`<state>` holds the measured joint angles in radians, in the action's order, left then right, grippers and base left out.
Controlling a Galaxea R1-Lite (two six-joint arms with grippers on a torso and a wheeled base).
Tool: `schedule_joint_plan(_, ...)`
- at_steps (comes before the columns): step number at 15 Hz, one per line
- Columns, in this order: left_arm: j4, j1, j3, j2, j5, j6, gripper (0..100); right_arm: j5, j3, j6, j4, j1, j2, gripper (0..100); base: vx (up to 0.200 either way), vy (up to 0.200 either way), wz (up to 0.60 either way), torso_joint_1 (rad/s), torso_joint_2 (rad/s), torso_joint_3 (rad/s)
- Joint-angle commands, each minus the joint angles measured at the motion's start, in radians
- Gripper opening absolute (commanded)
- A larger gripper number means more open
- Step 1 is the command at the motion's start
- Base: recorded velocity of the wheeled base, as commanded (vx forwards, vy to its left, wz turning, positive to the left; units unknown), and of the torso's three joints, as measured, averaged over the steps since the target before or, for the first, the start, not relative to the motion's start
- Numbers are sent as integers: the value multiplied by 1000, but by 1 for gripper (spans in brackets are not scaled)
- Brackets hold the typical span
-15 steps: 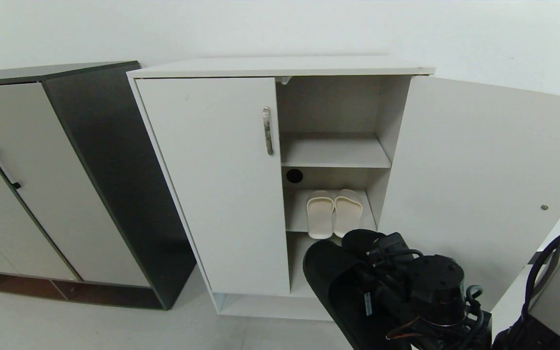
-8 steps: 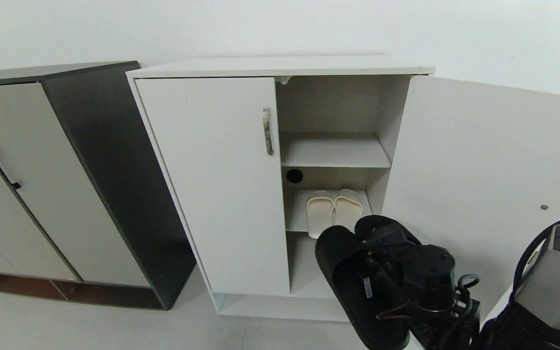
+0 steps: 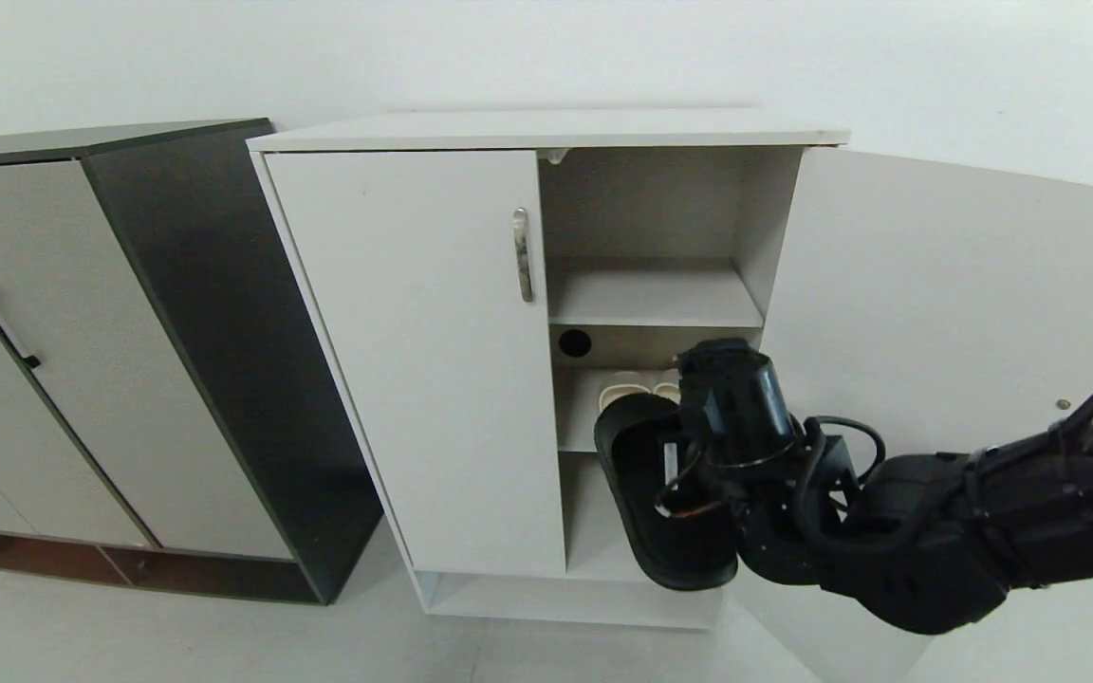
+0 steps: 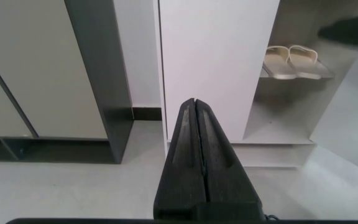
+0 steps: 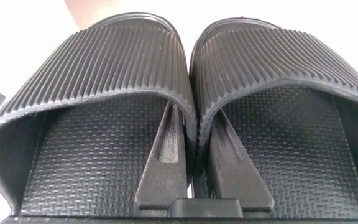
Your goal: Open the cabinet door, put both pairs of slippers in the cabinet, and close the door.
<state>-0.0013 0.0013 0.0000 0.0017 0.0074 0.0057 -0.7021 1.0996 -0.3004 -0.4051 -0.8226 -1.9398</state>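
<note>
The white cabinet [image 3: 414, 360] has its right door [image 3: 926, 313] swung wide and its left door closed. A white pair of slippers [image 4: 298, 56] lies on the middle shelf; its toes [image 3: 639, 385] peek out behind my right arm. My right gripper [image 5: 191, 155] is shut on the pair of black slippers [image 5: 185, 68], pinching the two inner walls together. The black slippers [image 3: 660, 493] hang in front of the open compartment, at the level of the middle and bottom shelves. My left gripper [image 4: 196, 118] is shut with nothing in it, low and back from the cabinet's left door.
A dark grey cabinet [image 3: 176, 313] with pale doors stands to the left of the white one. The top shelf [image 3: 651, 294] and the bottom shelf [image 4: 278, 124] are bare. Grey floor [image 3: 176, 636] lies in front.
My right arm has risen and stretched forward, carrying the black slippers from low in front up to the cabinet opening, where they now cover most of the white pair.
</note>
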Motion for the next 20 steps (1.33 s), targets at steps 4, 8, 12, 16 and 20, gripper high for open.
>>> schedule_joint_plan(4, 0, 0, 0, 0, 0, 2, 0, -51, 169, 29, 52, -7, 22, 0, 0, 0, 0, 0, 0, 0)
schedule_joint_plan(8, 0, 0, 0, 0, 0, 2, 0, -74, 169, 41, 43, -13, 13, 0, 50, 0, 0, 1, -1, 1)
schedule_joint_plan(12, 0, 0, 0, 0, 0, 2, 0, -76, 167, 72, -4, -15, 15, 0, 200, 0, 0, 1, 5, 6)
schedule_joint_plan(16, 0, -1, 0, 0, 0, 2, 0, -76, 167, 72, -4, -15, 13, 0, 200, 0, 0, 1, 0, 0)
schedule_joint_plan(20, 0, 0, 0, 0, 0, 2, 0, -74, 164, 70, -6, -15, 10, 0, 200, 0, 0, 5, 2, 6)
